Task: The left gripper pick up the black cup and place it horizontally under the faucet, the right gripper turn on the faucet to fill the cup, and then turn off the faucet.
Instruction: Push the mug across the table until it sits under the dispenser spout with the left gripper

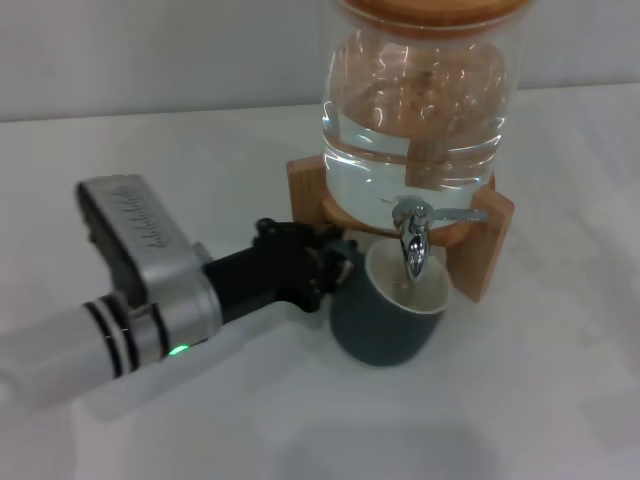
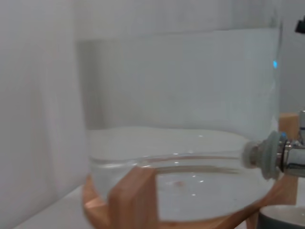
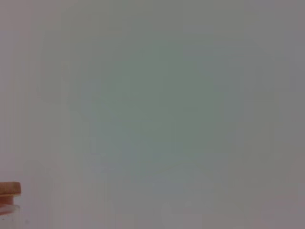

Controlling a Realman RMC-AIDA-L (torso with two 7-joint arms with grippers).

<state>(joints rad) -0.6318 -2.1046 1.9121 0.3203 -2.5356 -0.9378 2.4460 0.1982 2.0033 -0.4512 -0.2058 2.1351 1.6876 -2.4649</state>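
Note:
The black cup [image 1: 383, 322] is upright directly under the chrome faucet [image 1: 413, 238], its cream inside facing the spout. The thin lever handle [image 1: 458, 214] points sideways to the right. My left gripper [image 1: 336, 258] reaches in from the left and is shut on the cup's handle side. The left wrist view shows the faucet [image 2: 291, 157] close by and the cup's rim [image 2: 285, 215] below it. The right gripper is out of view; its wrist view shows a blank wall and a bit of the dispenser's wooden lid.
The clear glass dispenser [image 1: 415, 110], partly full of water, sits on a wooden X-shaped stand [image 1: 488, 240] behind the cup. Its wooden lid edge [image 3: 9, 188] shows in the right wrist view. The white table [image 1: 520, 400] extends in front and to the right.

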